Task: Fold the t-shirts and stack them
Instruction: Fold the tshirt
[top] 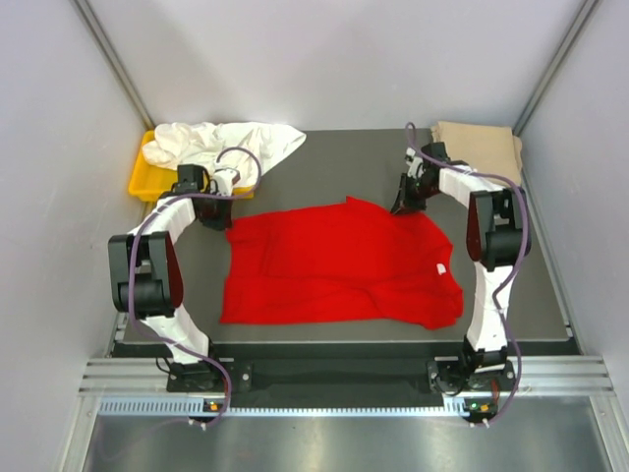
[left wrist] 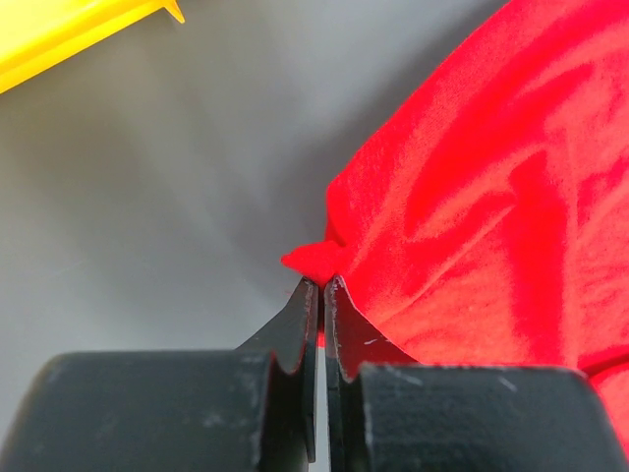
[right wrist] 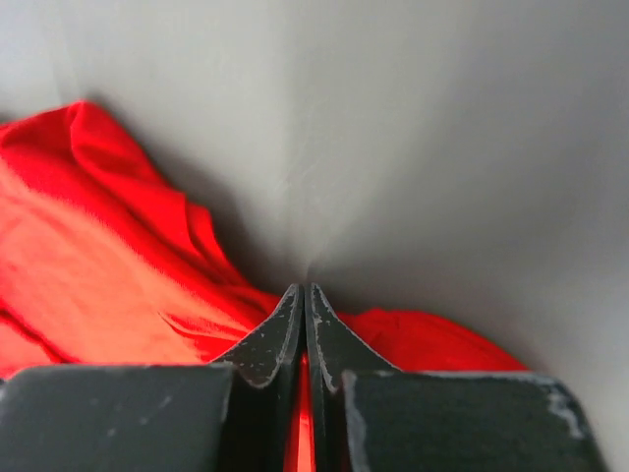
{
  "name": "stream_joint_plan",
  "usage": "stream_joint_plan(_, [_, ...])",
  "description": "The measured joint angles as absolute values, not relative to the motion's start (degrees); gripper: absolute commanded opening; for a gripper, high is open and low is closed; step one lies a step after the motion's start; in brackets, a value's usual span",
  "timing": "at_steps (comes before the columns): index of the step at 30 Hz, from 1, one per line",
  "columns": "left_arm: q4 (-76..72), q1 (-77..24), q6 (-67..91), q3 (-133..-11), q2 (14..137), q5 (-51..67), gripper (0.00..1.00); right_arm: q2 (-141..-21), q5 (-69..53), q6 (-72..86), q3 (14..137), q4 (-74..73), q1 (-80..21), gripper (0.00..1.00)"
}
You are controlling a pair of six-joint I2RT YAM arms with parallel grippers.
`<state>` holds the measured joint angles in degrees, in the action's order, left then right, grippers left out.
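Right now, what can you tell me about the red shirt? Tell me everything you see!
The red t-shirt is soft, bright cloth, spread mostly flat but wrinkled on the dark table. A small white label shows near its right side. The left gripper pinches one far corner, and the right gripper pinches the far edge on the other side. Both are shut on the cloth.
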<state>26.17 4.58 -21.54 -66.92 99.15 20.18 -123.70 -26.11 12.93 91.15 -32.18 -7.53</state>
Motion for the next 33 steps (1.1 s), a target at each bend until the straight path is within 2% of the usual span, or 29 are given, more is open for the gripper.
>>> stream_joint_plan(6, [26.8, 4.6, -23.2, -66.8, 97.3, 20.1, 0.00, -120.1, -26.2, 14.9, 87.6, -30.5, -7.1, 0.00])
stream_joint_plan(17, [27.5, 4.6, -28.6, -61.4, 87.4, 23.3, 0.00, -86.5, -23.2, 17.1, 65.5, -21.6, -5.9, 0.00])
stream_joint_plan(18, [28.1, 4.6, -29.2, -60.4, 87.0, 23.5, 0.00, -85.1, -22.8, 17.1, 64.0, -21.4, -5.9, 0.05])
stream_joint_plan(19, [28.6, 4.6, -30.0, -59.3, 86.6, 23.7, 0.00, -84.4, -22.2, 17.2, 62.9, -21.6, -5.9, 0.16])
stream_joint_plan(20, [28.9, 4.6, -30.6, -58.3, 86.3, 23.8, 0.00, -84.7, -21.5, 17.2, 62.9, -21.9, -5.8, 0.33])
stream_joint_plan(22, [30.0, 4.6, -31.4, -57.1, 86.1, 24.0, 0.00, -87.8, -20.1, 16.8, 64.6, -22.6, -5.8, 0.48])
stream_joint_plan(23, [30.5, 4.6, -31.6, -57.0, 86.1, 24.2, 0.00, -90.0, -19.3, 16.5, 66.2, -22.7, -5.8, 0.58])
stream_joint_plan(28, [30.7, 4.6, -31.7, -57.0, 86.0, 24.9, 0.00, -105.6, -17.2, 16.1, 80.3, -24.5, -5.8, 0.65])
stream_joint_plan(30, [30.7, 4.6, -31.7, -57.0, 86.0, 25.1, 0.00, -111.5, -18.0, 16.0, 85.3, -24.5, -6.2, 0.71])
stream_joint_plan(33, [30.7, 4.6, -31.7, -57.0, 86.0, 25.1, 0.00, -117.0, -19.5, 14.9, 88.9, -25.3, -7.4, 0.74])
